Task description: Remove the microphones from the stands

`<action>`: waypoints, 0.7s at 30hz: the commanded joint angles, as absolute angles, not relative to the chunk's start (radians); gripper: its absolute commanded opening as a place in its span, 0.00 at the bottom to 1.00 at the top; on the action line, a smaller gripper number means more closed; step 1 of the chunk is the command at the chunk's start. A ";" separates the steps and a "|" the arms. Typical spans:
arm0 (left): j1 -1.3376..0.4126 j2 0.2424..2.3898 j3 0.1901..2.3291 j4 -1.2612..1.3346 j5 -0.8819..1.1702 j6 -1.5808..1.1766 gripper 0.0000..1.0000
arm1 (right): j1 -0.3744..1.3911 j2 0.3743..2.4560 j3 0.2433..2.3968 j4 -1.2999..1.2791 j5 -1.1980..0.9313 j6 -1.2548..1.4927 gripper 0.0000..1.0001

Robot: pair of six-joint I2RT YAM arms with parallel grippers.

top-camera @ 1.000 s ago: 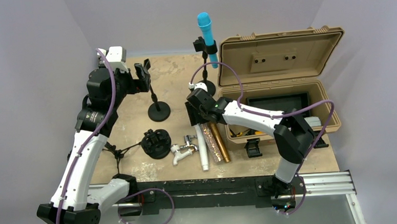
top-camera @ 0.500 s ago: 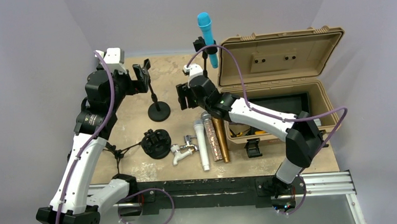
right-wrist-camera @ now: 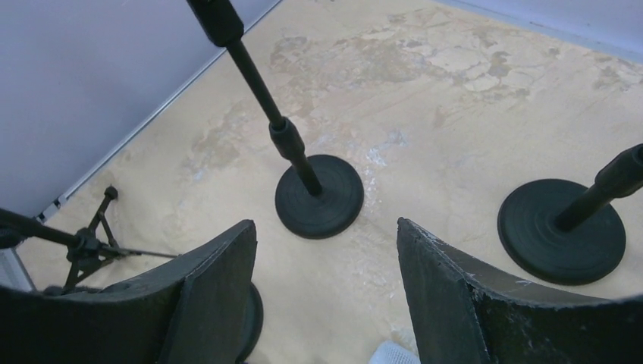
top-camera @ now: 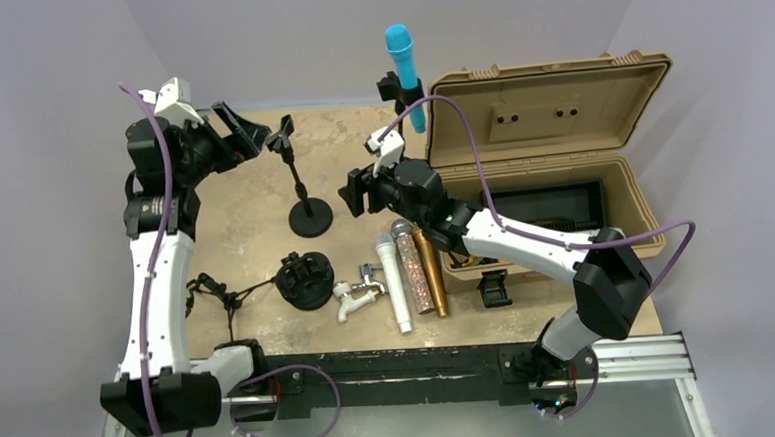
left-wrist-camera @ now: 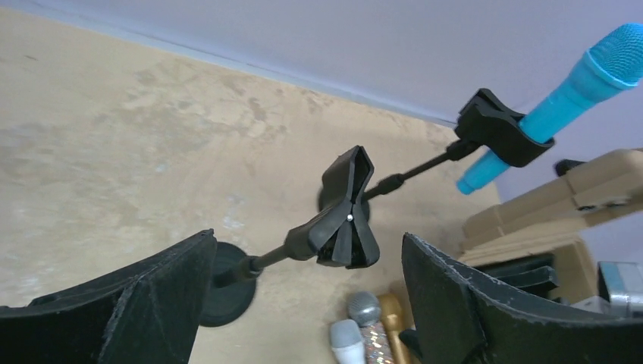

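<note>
Lavender walls enclose a tan worktop (top-camera: 253, 215). Both arms have moved. The left pincer (top-camera: 247, 133), jaws apart and empty, has drawn back from the bare stand (top-camera: 303, 195). The right pincer (top-camera: 351, 193), also apart and empty, has swung up toward the blue microphone (top-camera: 402, 62). The white microphone is already off the bare stand and laid on the table; the blue one stays clipped in the far stand (left-wrist-camera: 497, 135), whose base the right arm hides.

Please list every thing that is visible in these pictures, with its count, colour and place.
microphone: 1, blue, clipped in back stand
back stand: 1, black, centre back
empty stand: 1, black, left of centre
loose microphones: 3, white, silver, gold, lying before case
case: 1, tan, open, right
mount: 1, black, round, front
tripod: 1, black, left of mount
fitting: 1, white, right of mount
left gripper: black, open, beside empty stand
right gripper: black, open, centre
</note>
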State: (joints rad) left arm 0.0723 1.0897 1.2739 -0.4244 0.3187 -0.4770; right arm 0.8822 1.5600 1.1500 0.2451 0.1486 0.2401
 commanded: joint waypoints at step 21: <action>0.176 1.355 1.233 -0.178 0.800 -0.741 0.71 | 0.876 1.342 1.016 0.456 0.062 0.209 0.66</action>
State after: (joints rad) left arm 0.1684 1.3479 1.2430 -0.2264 0.7517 -0.7418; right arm 0.8795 1.3632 1.0222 0.3981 0.0818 0.2253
